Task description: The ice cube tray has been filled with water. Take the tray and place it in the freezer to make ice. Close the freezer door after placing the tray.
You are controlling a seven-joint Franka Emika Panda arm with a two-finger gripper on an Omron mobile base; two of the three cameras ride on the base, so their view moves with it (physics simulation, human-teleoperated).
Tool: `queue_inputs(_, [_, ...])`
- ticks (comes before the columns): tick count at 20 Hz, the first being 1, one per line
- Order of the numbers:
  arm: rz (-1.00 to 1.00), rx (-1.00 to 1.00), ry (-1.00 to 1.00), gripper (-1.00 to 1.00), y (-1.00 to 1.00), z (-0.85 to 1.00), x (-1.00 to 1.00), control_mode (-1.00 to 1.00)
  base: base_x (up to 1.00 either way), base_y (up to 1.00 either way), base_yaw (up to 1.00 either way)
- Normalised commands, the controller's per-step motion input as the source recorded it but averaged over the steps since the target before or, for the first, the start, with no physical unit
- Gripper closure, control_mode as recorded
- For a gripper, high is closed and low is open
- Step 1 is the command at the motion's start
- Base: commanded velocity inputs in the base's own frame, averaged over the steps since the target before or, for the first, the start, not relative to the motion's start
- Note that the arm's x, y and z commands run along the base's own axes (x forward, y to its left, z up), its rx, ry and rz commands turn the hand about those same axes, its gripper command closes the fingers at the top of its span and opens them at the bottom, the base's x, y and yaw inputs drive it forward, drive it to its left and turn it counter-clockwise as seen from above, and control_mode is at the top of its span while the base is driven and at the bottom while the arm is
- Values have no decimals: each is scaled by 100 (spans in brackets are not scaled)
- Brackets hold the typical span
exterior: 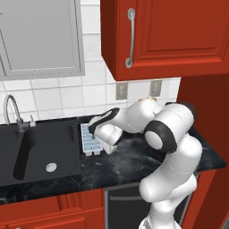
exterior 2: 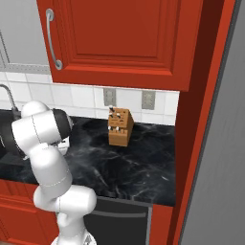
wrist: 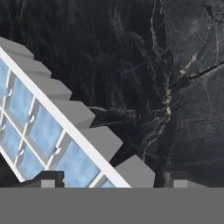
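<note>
The red cabinets [exterior: 170,38] loom overhead, and the black marble countertop [exterior: 147,156] stretches from the dark sink [exterior: 40,150] towards the red side panel. On that stone, just beside the sink's right rim, lies the ice cube tray [exterior: 90,142], its long axis running away from the robot towards the tiled wall. The white arm bends over it, wrist low, and the hand [wrist: 113,178] sits right above the tray's right long side.

From the hand's own camera the tray [wrist: 52,127] cuts diagonally across, blue cells glinting, one long wall of grey cell backs passing between the two dark fingertips [wrist: 49,178]. One tip stands over the cells, the other over bare stone. The jaws stand wide, gripping nothing yet. My read: they straddle that long rim, so squeezing there should pinch it.
</note>
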Motion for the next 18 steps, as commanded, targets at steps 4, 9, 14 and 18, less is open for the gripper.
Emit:
queue_inputs(4, [0, 0, 0, 100, 0, 0, 0, -100, 0, 0, 0])
queue_inputs(9, [0, 0, 0, 100, 0, 1, -17, -100, 0, 0, 0])
queue_inputs(14, [0, 0, -16, 100, 0, 39, -39, -100, 0, 0, 0])
queue_inputs(18, [0, 0, -17, 100, 0, 49, -25, -100, 0, 0, 0])
